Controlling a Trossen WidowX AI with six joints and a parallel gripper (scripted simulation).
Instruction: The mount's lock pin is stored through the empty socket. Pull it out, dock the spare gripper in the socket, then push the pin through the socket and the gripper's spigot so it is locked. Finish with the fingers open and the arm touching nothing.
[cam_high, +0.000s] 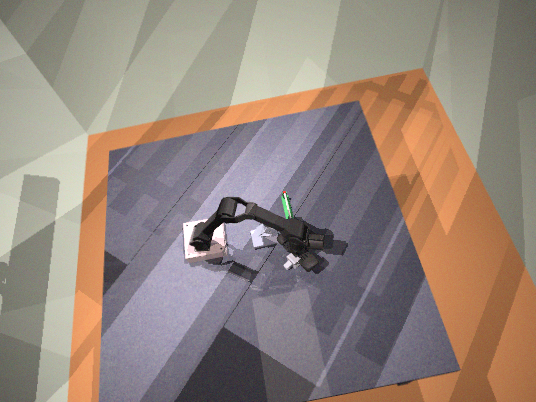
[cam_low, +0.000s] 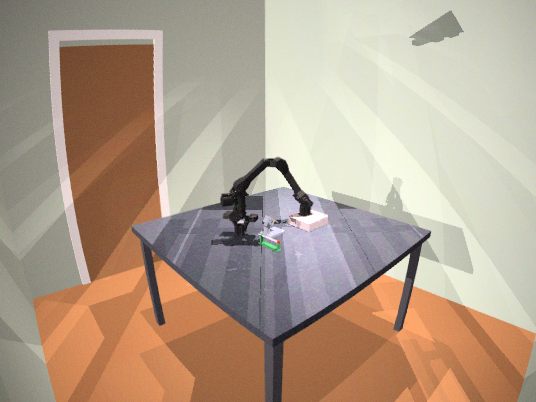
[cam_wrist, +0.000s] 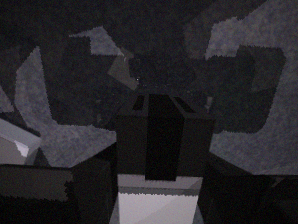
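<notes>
The spare gripper (cam_high: 291, 261) (cam_low: 242, 221) (cam_wrist: 157, 207) has a pale body and a black jaw block. My gripper (cam_high: 301, 256) (cam_low: 241, 226) (cam_wrist: 155, 142) points down and is shut on it, one dark finger at each side in the wrist view. Whether it is clear of the table cannot be told. The pale grey mount (cam_high: 259, 240) (cam_low: 273, 232) stands between the arm's base and the green holder; its edge shows at the left of the wrist view (cam_wrist: 15, 145). A light bar with a red end (cam_high: 284, 192) (cam_low: 278, 242) lies along the green holder. The inside of the socket is too small to read.
The green holder (cam_high: 288, 215) (cam_low: 270, 246) stands beside the mount. The arm's pale base block (cam_high: 194, 256) (cam_low: 312, 223) is on the far side of the mount from my gripper. Strong shadows cross the dark table (cam_high: 165, 320) (cam_low: 310, 290).
</notes>
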